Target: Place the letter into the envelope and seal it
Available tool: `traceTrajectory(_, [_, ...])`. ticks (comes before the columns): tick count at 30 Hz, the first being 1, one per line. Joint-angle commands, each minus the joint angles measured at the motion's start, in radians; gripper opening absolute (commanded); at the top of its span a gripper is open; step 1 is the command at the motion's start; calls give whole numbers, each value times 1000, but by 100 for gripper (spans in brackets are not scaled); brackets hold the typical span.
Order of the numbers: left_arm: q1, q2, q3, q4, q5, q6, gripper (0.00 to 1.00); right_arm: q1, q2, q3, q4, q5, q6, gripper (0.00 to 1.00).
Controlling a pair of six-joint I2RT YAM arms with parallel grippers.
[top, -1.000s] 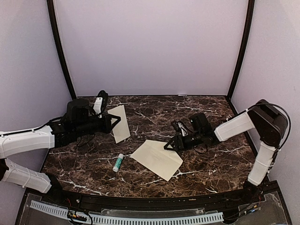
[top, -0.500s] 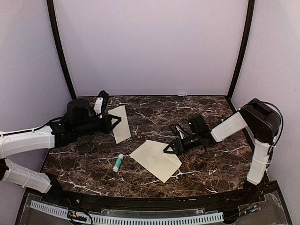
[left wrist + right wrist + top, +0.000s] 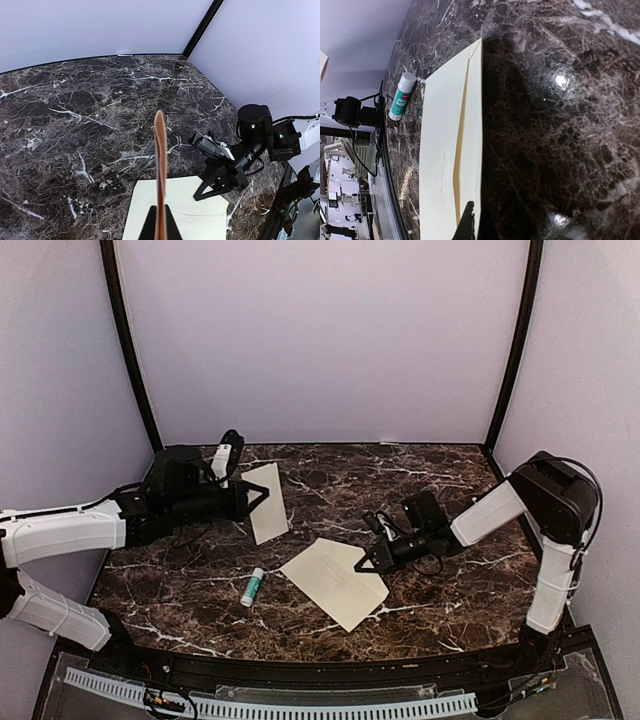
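Note:
The tan letter point(image 3: 270, 520) hangs above the table's left side, with my left gripper point(image 3: 260, 496) shut on its edge. In the left wrist view the letter point(image 3: 160, 160) shows edge-on, rising from my left gripper point(image 3: 160, 227). The cream envelope point(image 3: 335, 580) lies flat near the table's front centre. My right gripper point(image 3: 361, 566) is low at the envelope's right edge. In the right wrist view one dark fingertip point(image 3: 467, 220) lies on top of the envelope point(image 3: 442, 150), closed on its near edge; the other finger is hidden underneath.
A white and green glue stick point(image 3: 252, 586) lies on the dark marble table point(image 3: 450, 490), left of the envelope; it shows as the glue stick point(image 3: 401, 96) in the right wrist view. Pale walls enclose the table on three sides.
My right gripper slid left and down onto the envelope's right edge and closed there. My left arm carried the letter a little to the right.

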Motion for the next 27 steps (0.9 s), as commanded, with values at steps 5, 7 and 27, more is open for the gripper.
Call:
traceTrajectory(5, [-77,102,191,-42,8,-16,0,0,-297,-29,-31,190,106,0])
traceTrajectory(7, [-97,154,244,-58,-8,-26,0,0,-364,-37,-45,242,129,0])
traceTrajectory(27, [-229,621,857,-199,-103,-213,0,98,-709,-86,-127,862,220,0])
